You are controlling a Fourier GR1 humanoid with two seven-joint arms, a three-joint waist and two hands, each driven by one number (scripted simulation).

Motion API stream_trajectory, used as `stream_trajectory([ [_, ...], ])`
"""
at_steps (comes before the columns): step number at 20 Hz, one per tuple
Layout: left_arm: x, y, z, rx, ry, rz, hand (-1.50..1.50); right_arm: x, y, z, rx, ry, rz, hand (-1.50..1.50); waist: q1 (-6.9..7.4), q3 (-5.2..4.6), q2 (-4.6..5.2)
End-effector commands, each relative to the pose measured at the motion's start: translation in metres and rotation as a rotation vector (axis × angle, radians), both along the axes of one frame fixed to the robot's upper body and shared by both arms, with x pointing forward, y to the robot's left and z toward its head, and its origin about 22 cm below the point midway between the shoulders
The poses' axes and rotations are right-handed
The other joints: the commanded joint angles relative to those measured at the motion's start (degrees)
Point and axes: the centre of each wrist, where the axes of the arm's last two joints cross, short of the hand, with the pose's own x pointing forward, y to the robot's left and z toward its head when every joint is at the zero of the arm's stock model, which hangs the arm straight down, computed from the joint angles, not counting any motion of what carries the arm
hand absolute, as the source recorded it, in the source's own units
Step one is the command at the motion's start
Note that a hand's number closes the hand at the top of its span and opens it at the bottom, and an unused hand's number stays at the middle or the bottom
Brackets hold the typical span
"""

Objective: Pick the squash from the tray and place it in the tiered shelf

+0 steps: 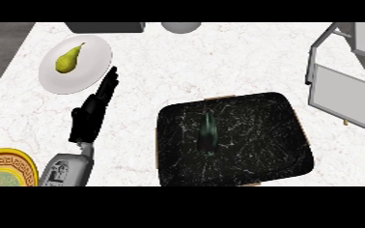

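Nothing readable is showing anywhere: no words, labels, brand names, numbers or signs. The grey left forearm (65, 169), lying left of the black marbled tray (264, 140), is carrying a small dark marking on its casing, but it is too small to make out as letters or figures. Farther left of the tray, the yellow-rimmed round plate (10, 164) is showing only a dark key-pattern band, with no lettering.
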Motion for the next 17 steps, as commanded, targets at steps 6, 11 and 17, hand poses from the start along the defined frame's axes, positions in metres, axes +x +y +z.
stream_trajectory([
  [6,-0.022,0.012,-0.006,-0.009,0.020,0.013,0.00,-0.105,-0.027,0.018,0.197,0.126,-0.051,-1.50,-1.92,0.06,-0.62],
  [11,-0.024,0.025,-0.002,0.003,0.008,0.057,0.00,-0.171,-0.034,0.008,0.172,0.222,-0.057,-1.50,-3.36,0.12,-0.98],
  [17,-0.012,0.020,-0.004,0.008,0.003,0.038,0.00,-0.246,-0.046,-0.017,0.216,0.210,0.008,-1.50,-2.95,0.07,-0.48],
])
